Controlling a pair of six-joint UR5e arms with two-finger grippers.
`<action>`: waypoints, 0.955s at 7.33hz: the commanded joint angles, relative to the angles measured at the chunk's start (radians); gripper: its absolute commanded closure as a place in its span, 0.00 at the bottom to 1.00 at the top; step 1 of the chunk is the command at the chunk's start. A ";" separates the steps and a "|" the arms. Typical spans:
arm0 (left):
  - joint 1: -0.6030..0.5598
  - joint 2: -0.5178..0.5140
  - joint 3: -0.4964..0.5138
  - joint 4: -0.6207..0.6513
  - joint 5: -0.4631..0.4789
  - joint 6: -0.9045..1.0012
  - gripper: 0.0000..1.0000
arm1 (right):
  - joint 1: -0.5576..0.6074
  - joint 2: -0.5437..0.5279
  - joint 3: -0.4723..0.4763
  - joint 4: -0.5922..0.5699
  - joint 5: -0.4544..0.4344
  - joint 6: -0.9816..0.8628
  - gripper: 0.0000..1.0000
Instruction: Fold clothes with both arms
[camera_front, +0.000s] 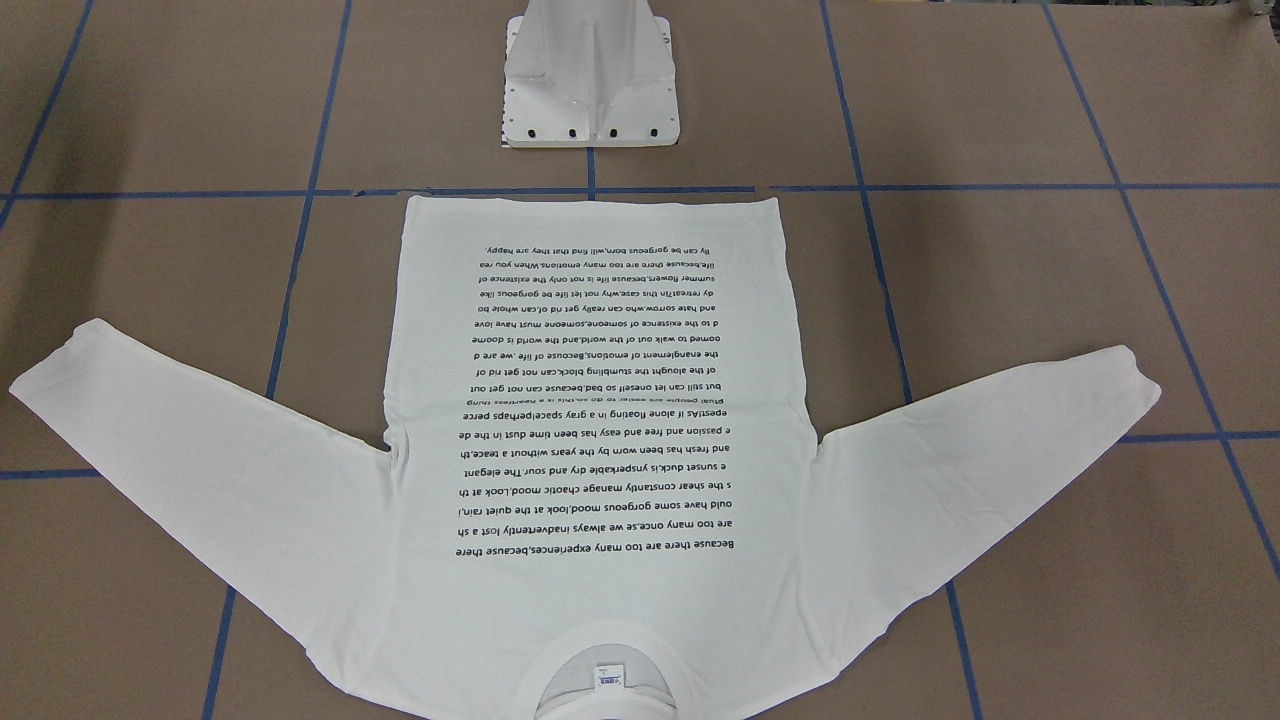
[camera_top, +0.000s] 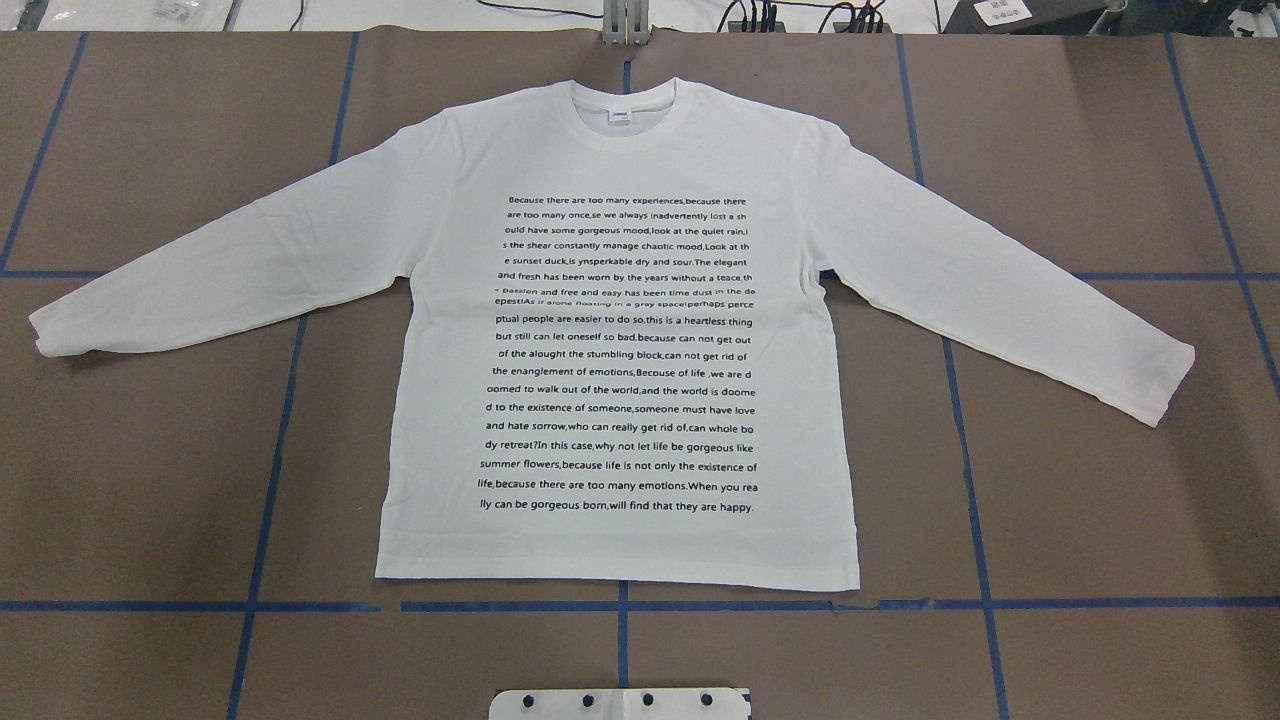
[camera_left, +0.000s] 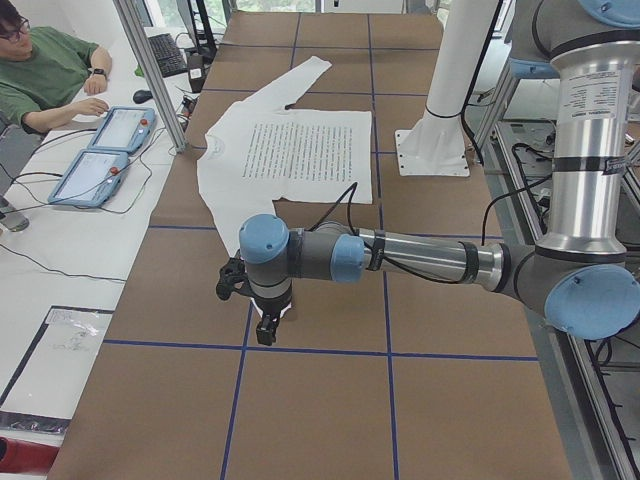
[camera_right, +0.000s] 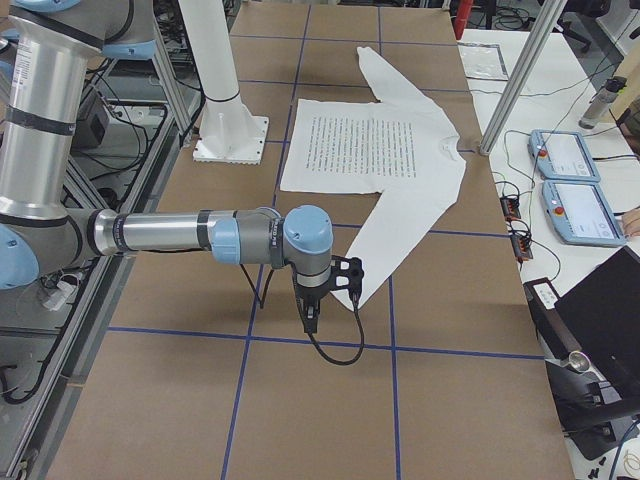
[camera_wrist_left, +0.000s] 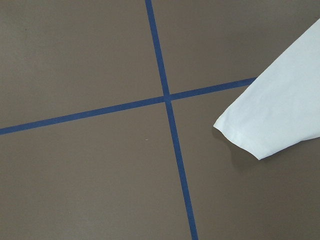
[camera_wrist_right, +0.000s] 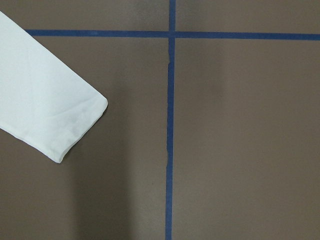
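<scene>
Lying flat mid-worktop (camera_top: 1100, 480), print up, white T-shirt (camera_top: 440, 400): collar twd far edge, sleeves out twd both ends; L pincer (camera_left: 266, 328) & R pincer (camera_right: 311, 320) hang near cuffs, spread or pressed can't tell

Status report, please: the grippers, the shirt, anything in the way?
Left gripper near left cuff, right gripper near right cuff, open or shut unclear. Shirt flat, print up, not yet folded. Nothing on top of it.
</scene>
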 joint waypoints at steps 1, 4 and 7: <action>0.002 -0.002 -0.003 -0.001 0.000 0.001 0.00 | -0.001 0.000 -0.001 0.000 0.000 0.002 0.00; 0.008 -0.017 -0.032 -0.012 0.000 -0.008 0.00 | -0.027 0.026 -0.020 0.107 -0.006 0.070 0.00; 0.006 -0.023 -0.043 -0.053 -0.001 -0.009 0.00 | -0.177 0.151 -0.266 0.442 -0.006 0.391 0.00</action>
